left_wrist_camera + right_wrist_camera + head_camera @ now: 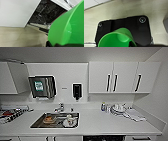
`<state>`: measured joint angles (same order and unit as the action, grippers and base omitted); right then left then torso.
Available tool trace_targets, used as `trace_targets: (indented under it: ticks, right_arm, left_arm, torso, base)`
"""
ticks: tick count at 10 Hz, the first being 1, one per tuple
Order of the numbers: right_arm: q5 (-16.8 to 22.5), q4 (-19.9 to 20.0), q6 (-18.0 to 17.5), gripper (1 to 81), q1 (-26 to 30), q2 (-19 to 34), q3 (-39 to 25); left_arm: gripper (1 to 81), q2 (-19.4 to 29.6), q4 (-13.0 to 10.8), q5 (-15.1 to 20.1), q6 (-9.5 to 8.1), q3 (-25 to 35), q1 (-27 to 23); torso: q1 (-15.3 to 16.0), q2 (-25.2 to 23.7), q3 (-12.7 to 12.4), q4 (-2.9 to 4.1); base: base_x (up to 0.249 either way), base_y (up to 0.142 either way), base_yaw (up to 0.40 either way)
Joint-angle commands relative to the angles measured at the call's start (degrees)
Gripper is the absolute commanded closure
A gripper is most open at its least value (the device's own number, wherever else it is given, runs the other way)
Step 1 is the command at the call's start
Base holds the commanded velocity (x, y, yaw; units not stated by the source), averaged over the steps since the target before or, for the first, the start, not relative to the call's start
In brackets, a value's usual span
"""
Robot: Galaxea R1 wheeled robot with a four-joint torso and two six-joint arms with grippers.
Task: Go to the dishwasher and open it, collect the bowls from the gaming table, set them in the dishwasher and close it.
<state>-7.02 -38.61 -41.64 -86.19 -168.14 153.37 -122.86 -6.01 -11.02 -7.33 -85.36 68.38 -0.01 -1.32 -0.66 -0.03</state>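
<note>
The head view looks down on a white kitchen table [105, 123] with a steel sink [37, 123] set into it; an orange item and white crockery lie in the basin, and a tap [59, 107] stands at its back edge; to the right of the sink a cluster of white dishes [118, 108] sits near the wall; above hang white cabinets with black handles [115, 77], a paper-towel dispenser [42, 87] and a black soap dispenser [76, 91]; at the lower edge, under the table, a dark opening marks the dishwasher [103, 138].

In the left wrist view a wide bright green bowl [65, 28] looms close at the left hand, its outer wall turned to the camera; whether the fingers grip it I cannot tell; beyond it the dishwasher [46, 12] stands open, dark racks showing inside, beside a white cabinet front [16, 12] and above a beige floor [18, 36].

In the right wrist view a smaller green bowl [116, 40] sits at the right hand, mouth towards the camera, over the robot's dark plate; the fingers cannot be made out, so its grasp is unclear.
</note>
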Motion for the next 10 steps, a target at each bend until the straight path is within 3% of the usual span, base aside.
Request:
trace_targets:
  ticks: [1, 4, 6, 10]
  right_arm:
    - [1.7, -0.2, 0.0, 81.1, 3.6, 0.8, 0.2]
    - [1.7, 0.1, -0.2, 81.1, 3.6, 0.8, 0.2]
    - [1.7, 0.3, -0.3, 81.1, 3.5, 1.0, 0.2]
    - [1.7, 0.3, -0.4, 81.1, 3.6, 1.1, 0.2]
  left_arm:
    - [81.1, 1.0, 1.4, 9.8, -0.14, 3.8, -12.6]
    - [81.1, -2.0, 2.1, 12.8, -0.14, 4.2, -19.8]
    - [81.1, -6.1, 3.3, 17.7, -0.23, 4.0, -24.6]
    - [81.1, -13.3, 3.9, 21.7, -2.07, 1.8, -31.8]
  torso:
    - [0.0, 0.0, 0.0, 0.0]
    - [0.0, 0.0, 0.0, 0.0]
    - [0.0, 0.0, 0.0, 0.0]
    - [0.0, 0.0, 0.0, 0.0]
  base:
    - [0.0, 0.0, 0.0]
    - [0.0, 0.0, 0.0]
    - [0.0, 0.0, 0.0]
    - [0.0, 0.0, 0.0]
